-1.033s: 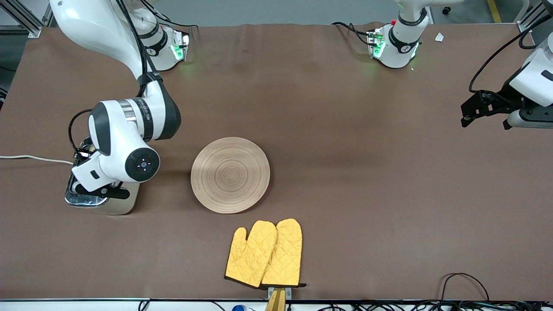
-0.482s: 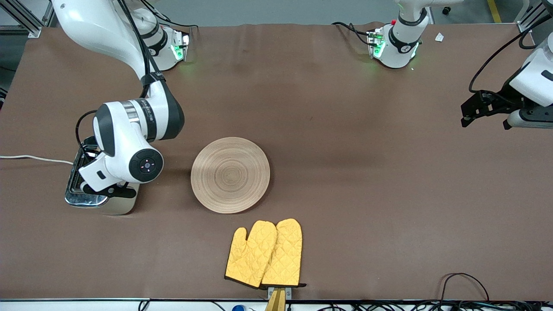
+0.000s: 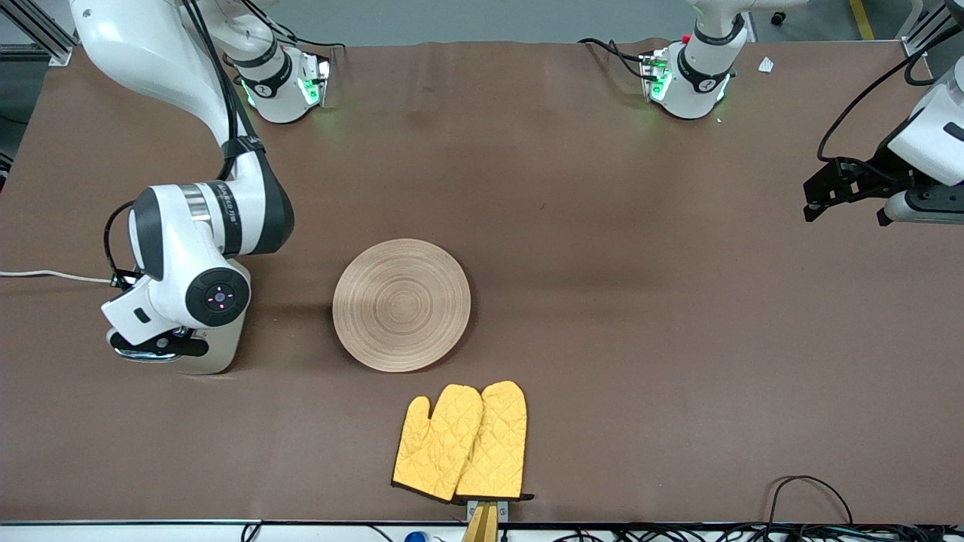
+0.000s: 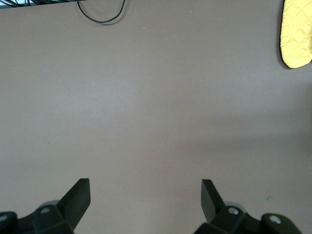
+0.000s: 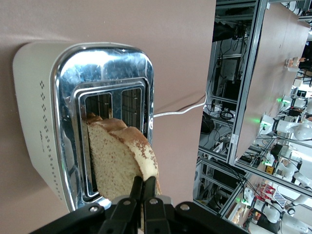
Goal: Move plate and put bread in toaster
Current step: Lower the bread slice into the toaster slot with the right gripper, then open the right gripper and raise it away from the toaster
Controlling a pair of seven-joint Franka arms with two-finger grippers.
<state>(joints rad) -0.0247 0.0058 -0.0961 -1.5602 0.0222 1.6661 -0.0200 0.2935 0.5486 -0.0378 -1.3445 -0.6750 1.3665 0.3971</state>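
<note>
The cream toaster (image 3: 220,354) with a chrome top stands toward the right arm's end of the table, mostly hidden under the right arm's wrist (image 3: 188,286). In the right wrist view the toaster (image 5: 48,122) shows both slots. My right gripper (image 5: 145,187) is shut on the bread (image 5: 117,158), a speckled brown slice held on edge over the toaster, its lower end at a slot's mouth. The round tan wooden plate (image 3: 401,305) lies bare at mid-table. My left gripper (image 4: 145,184) is open and empty, waiting over the left arm's end of the table (image 3: 843,188).
Yellow oven mitts (image 3: 461,443) lie nearer to the front camera than the plate; a corner shows in the left wrist view (image 4: 296,34). The toaster's white cord (image 3: 45,275) runs off the table's end. A black cable (image 3: 809,489) loops at the front edge.
The right arm's wrist has shifted toward its own end of the table, now covering the toaster's slots in the front view. The left arm, plate and mitts have not moved.
</note>
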